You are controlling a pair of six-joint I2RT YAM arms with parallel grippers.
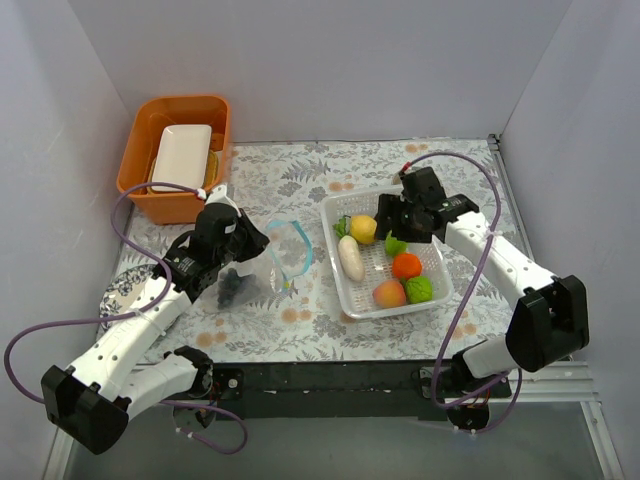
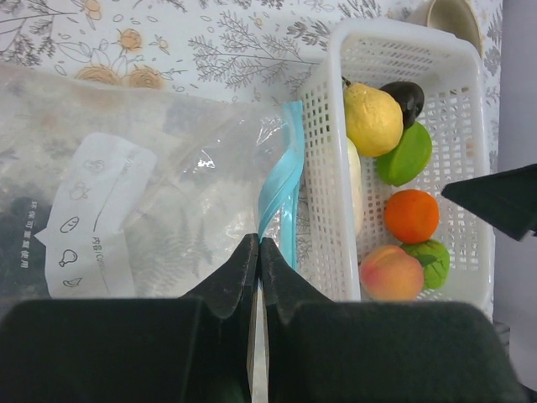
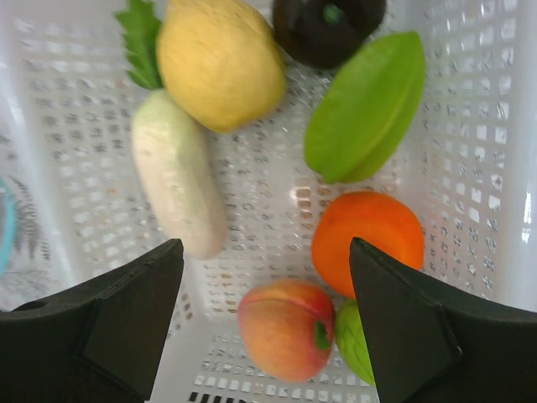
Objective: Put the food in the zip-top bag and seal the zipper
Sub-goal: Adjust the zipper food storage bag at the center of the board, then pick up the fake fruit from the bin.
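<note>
The clear zip-top bag [image 2: 168,193] lies on the flowered cloth, and dark grapes [image 1: 236,290] show through it. Its teal zipper [image 2: 281,180] runs into my left gripper [image 2: 258,248], which is shut on the bag's mouth edge. My right gripper [image 3: 264,252] hangs open over the white basket [image 1: 333,258], touching nothing. Below it lie a lemon [image 3: 220,59], a dark plum [image 3: 327,25], a green piece [image 3: 365,105], a white oblong [image 3: 176,180], an orange [image 3: 369,235] and a peach [image 3: 285,327].
An orange bin [image 1: 135,185] holding a white box [image 1: 182,157] stands at the back left. A patterned plate [image 1: 122,292] lies by the left arm. White walls close in both sides and the back.
</note>
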